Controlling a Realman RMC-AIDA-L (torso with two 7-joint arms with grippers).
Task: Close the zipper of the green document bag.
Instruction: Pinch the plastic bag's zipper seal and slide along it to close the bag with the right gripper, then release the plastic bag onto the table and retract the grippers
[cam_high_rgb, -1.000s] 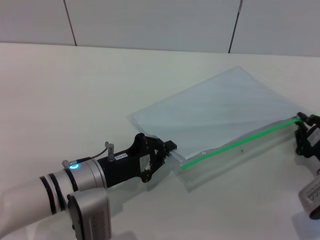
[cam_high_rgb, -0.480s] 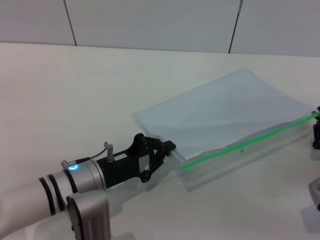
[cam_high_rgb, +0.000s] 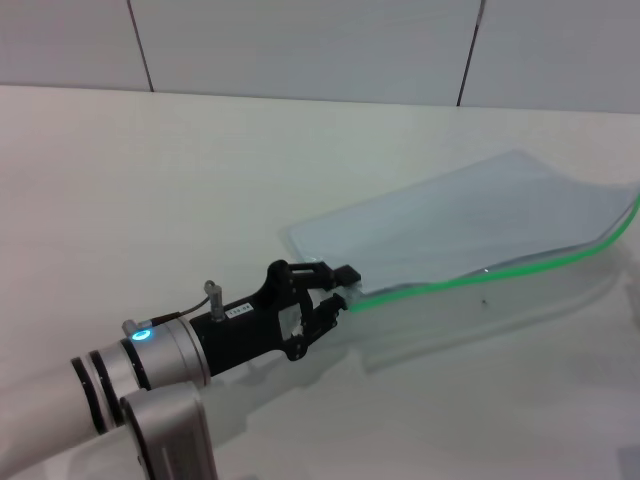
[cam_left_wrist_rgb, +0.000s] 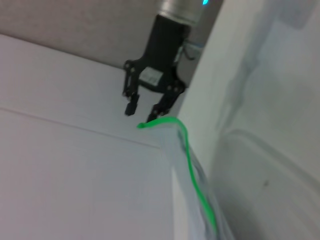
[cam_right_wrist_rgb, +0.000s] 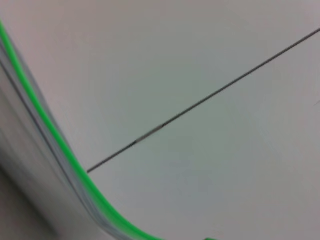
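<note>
The green document bag (cam_high_rgb: 470, 225), a flat translucent bluish pouch, lies on the white table with its right end lifted and curling up at the head view's right edge. The zipper (cam_high_rgb: 480, 276) runs as a bright green strip along the bag's near long edge. My left gripper (cam_high_rgb: 340, 287) stands open at the strip's left end, its lower fingertip right beside that end. The left wrist view shows my right gripper open at the far end of the zipper (cam_left_wrist_rgb: 192, 160). The zipper (cam_right_wrist_rgb: 55, 135) also crosses the right wrist view. The slider tab is out of view.
The white table (cam_high_rgb: 150, 200) stretches bare to the left and behind the bag. A pale panelled wall (cam_high_rgb: 300, 40) with dark seams rises along the table's far edge. My left arm's silver forearm (cam_high_rgb: 150, 365) lies across the near left corner.
My right gripper has left the head view past the right edge. The bag's right end has risen and the bag slid right. My left gripper has opened and let go of the bag's corner.
</note>
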